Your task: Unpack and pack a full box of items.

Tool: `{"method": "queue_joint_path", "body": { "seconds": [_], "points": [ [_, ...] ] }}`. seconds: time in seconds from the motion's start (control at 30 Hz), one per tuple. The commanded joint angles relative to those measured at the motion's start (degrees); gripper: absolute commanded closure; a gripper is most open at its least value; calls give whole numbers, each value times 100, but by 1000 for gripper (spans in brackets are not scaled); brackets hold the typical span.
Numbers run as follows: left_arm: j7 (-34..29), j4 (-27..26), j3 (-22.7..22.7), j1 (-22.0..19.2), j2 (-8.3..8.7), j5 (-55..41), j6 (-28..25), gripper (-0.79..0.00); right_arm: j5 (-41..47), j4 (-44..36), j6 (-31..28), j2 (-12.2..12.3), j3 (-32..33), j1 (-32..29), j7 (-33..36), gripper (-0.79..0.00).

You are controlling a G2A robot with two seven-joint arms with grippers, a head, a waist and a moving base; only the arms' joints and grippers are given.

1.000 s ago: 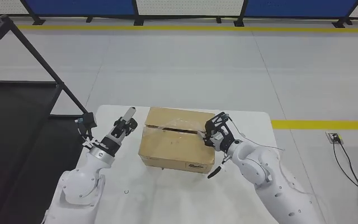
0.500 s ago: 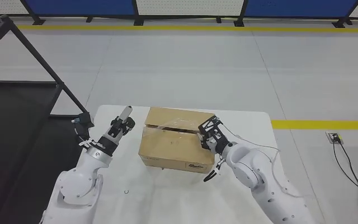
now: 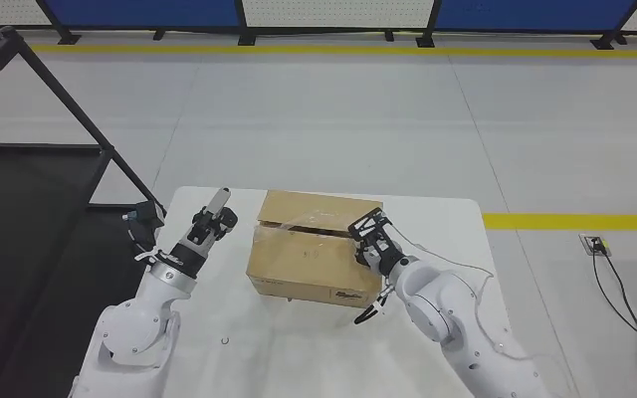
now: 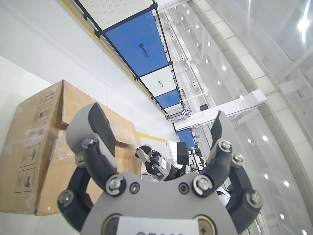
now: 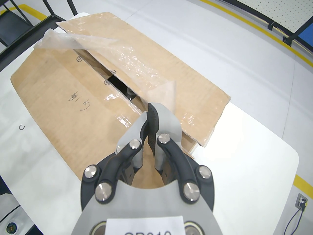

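While shut tight on right gripper (image 5: 150,110) at loose tape (image 5: 137,59), 3 o'clock on box (image 3: 309,264) mid-table (image 3: 299,343), unclear whether actually pinched; could slip off or tear short. Wide open, empty, at 9 o'clock: left gripper (image 4: 159,113).

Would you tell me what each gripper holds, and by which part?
The right gripper appears shut on the clear tape strip, at its end over the cardboard box seam; the left gripper is open and empty.
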Motion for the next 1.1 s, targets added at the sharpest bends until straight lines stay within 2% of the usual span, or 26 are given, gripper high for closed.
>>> {"method": "queue_joint_path", "body": {
  "seconds": [0.0, 0.17, 0.3, 0.53, 0.67, 0.83, 1.07],
  "points": [
    [0, 0, -1, 3, 5, -5, -5, -785, 22, 23, 85, -13, 45, 11, -11, 0],
    [7, 4, -14, 6, 17, -24, -2, -785, 225, -18, -38, 4, 322, -31, 81, -9],
    [-2, 10, -12, 0, 26, -37, 8, -785, 203, -98, -61, 30, 512, -102, 218, -151],
    [-30, 21, 4, -21, 41, -53, 6, -785, 60, -115, -43, 24, 627, -125, 61, -151],
    [-15, 33, -10, -23, 50, -74, 14, -785, -58, -97, -217, 12, 578, -63, 82, -243],
    [-13, 28, -19, -21, 61, -100, 22, -785, -454, -133, -235, -15, 404, -8, 202, -296],
    [-14, 39, 1, -44, 74, -127, 35, -785, -680, -78, -263, -69, 233, 69, 361, -302]
  ]
}}
